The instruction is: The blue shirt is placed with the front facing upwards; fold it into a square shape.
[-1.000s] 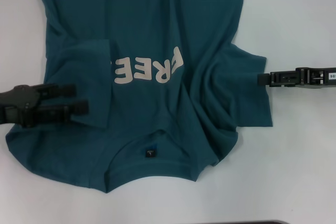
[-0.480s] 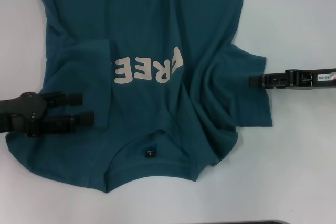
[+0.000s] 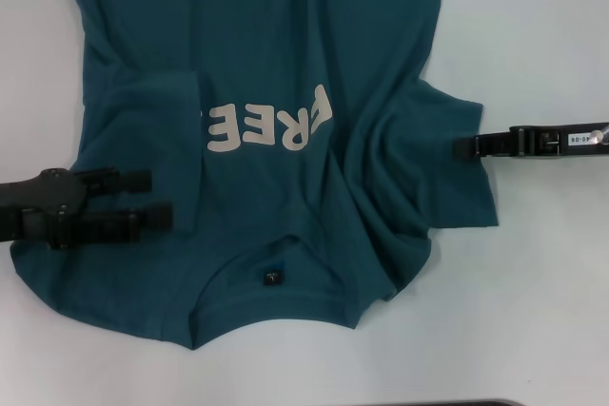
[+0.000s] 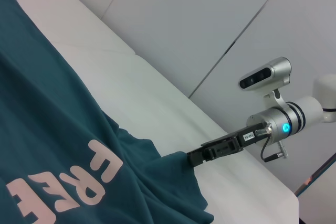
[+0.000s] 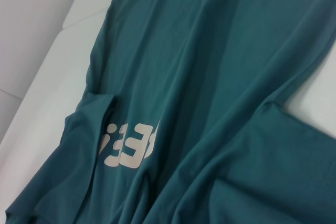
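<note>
Left pincer (image 3: 160, 199) has slid further in over the shirt's left side since a second ago, while the right pincer (image 3: 464, 147) has crept inward onto the right sleeve edge. Blue shirt (image 3: 285, 64) lies front-up across the middle of the desk (image 3: 552, 311), collar toward the near edge, left sleeve already folded in. Left pincer is wide, holding nothing; right one is still closing on sleeve fabric (edge-on). Risk: the bunched right side drags unevenly if the right pincer pulls, skewing the fold.
</note>
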Available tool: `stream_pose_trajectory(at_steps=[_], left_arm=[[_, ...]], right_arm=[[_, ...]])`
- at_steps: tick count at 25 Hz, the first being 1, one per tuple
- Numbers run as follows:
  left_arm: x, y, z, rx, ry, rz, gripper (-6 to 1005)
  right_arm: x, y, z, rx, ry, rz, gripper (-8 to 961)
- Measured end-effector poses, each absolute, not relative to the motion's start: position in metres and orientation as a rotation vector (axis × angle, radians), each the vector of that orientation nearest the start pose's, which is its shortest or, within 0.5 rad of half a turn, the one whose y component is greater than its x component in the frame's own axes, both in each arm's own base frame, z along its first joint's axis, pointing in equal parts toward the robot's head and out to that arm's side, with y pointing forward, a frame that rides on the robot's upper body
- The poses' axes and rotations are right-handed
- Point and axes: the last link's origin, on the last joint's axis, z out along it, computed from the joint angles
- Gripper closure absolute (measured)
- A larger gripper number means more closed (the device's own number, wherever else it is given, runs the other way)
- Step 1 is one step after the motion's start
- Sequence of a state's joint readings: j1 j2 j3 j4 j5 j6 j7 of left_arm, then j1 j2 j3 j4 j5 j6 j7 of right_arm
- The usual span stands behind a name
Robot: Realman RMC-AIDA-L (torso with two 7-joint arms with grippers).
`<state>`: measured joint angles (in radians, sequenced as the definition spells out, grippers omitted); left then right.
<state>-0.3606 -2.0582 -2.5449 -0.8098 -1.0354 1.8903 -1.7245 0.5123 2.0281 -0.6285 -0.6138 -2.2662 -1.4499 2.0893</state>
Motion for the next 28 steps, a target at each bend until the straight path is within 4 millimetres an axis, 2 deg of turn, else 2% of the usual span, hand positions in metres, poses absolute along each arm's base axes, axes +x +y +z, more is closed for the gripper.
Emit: stream_pose_trajectory(at_steps=[13,19,28], left_arm=[[-0.295,0.260,0.037,-2.767,-1.165,-0.760,98],[-0.293,0.260,0.035,-2.772,-1.164,-0.770,98],[-0.291,0.259,0.032,-2.772,-1.165,-0.786,99]], right_arm=[[0.321,0.320,0.004,-2.355,1.663,0.446,943],[0.328,0.316,0.012,-2.321,1.662,0.492,934],[0.350,0.297,0.040,-2.202,1.671,0.619,920]])
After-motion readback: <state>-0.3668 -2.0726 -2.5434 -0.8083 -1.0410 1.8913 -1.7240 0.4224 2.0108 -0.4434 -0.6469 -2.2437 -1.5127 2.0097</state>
